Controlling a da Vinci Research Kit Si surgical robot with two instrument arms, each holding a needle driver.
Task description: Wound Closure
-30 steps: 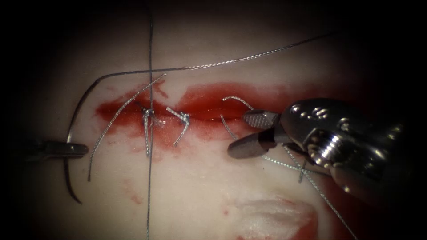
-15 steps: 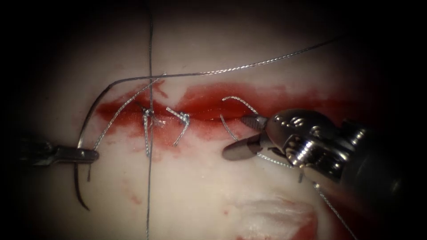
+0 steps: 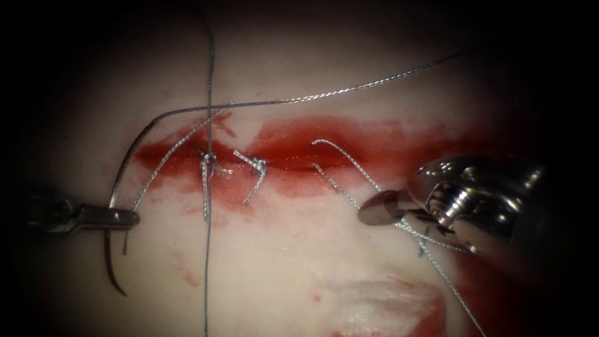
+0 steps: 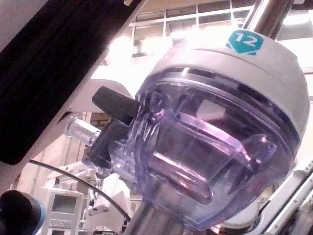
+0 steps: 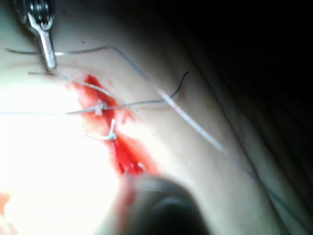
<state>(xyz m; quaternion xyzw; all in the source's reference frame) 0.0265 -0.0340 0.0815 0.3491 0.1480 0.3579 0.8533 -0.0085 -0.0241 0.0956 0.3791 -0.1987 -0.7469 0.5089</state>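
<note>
In the endoscope view the cut [image 3: 293, 167] runs across the tissue [image 3: 281, 262], with two knotted stitches [image 3: 209, 162] on its left part. My left tool [image 3: 128, 217] is shut on the curved needle [image 3: 125, 168] a little below mid-curve. The needle is out of the tissue, left of the cut, tip pointing down. Its thread [image 3: 349, 92] runs off up and right. My right tool [image 3: 374, 209] is shut on two thread strands [image 3: 349, 168] that come out of the cut's right part. The right wrist view shows the left tool [image 5: 46, 54] and the cut [image 5: 122, 152].
Red fluid [image 3: 374, 134] pools along and above the cut. A long thread [image 3: 208, 262] crosses the left stitch from top to bottom. Short cut ends [image 3: 253, 187] stick out above left of and below the second stitch. More thread [image 3: 449, 287] trails under the right tool.
The right tool's jaws, open around the strands before, have shut on them and drawn back right, straightening the loop. The left tool shifted slightly right with the needle, then held still.
</note>
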